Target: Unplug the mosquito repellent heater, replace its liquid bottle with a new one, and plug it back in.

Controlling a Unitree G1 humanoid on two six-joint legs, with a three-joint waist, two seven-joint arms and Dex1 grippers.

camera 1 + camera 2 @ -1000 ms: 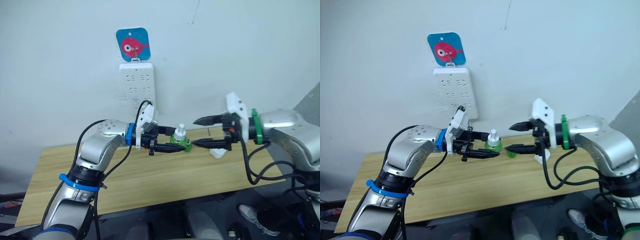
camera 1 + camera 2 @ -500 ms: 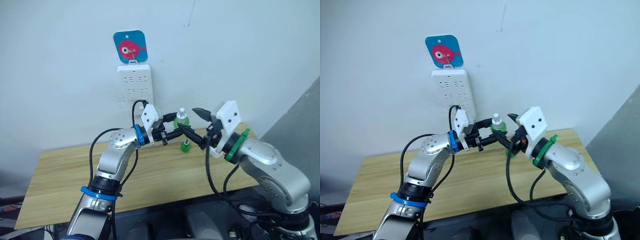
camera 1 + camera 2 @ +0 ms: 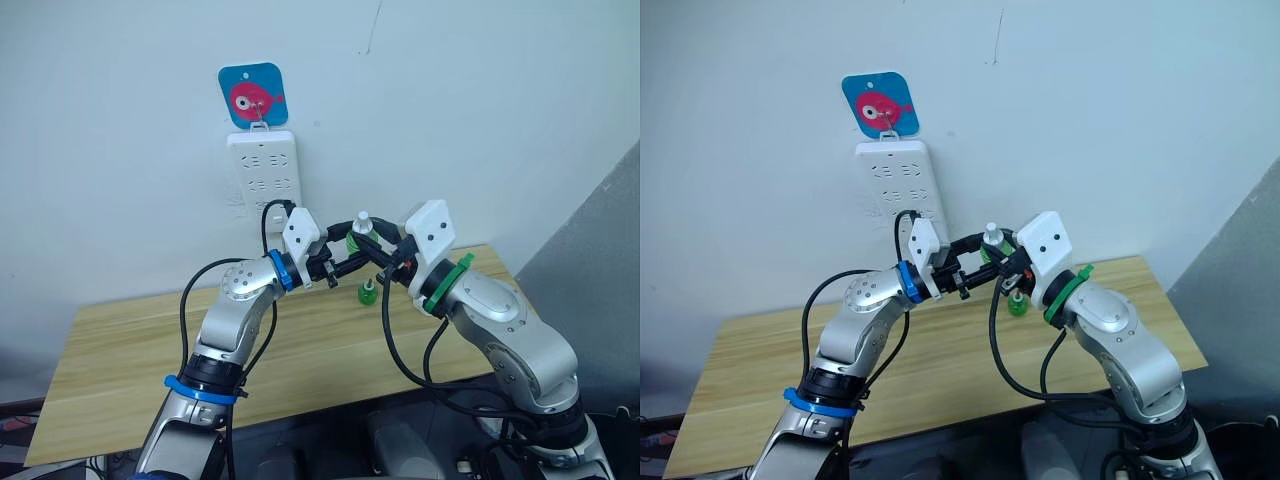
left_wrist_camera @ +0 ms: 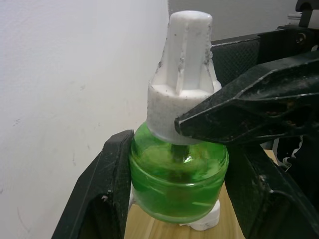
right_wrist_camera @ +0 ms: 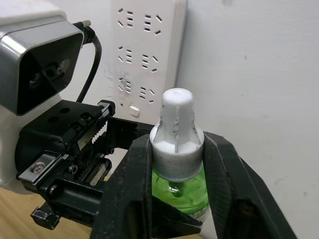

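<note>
We work above the table (image 3: 120,340), with the wall strip (image 3: 262,170) just behind and above both grippers; we see nothing plugged into the sockets that show. The left gripper (image 3: 345,262) is clenched on the green belly of the bottle (image 3: 361,232), its fingers (image 4: 112,184) pressing on either side and holding it upright in the air. The right gripper (image 3: 378,252) meets it from the opposite side and sits higher on the same bottle. Its two fingers hug the white ribbed collar under the cap, and from its own wrist view they look closed on it rather than merely near it. So both tools grasp one bottle, one low and one high. A second small green bottle (image 3: 368,292) stands on the table below the grippers, free of both. A white rounded bit (image 4: 204,225) peeks out just under the held bottle, past the left fingers. It may be the heater lying on the table, but we cannot tell. We judge that the swap step is in hand, with the right gripper closing only briefly on the white top. Next, the left grip should stay firm while the right opens and lets go of the white top, with no tilt that could spill.
</note>
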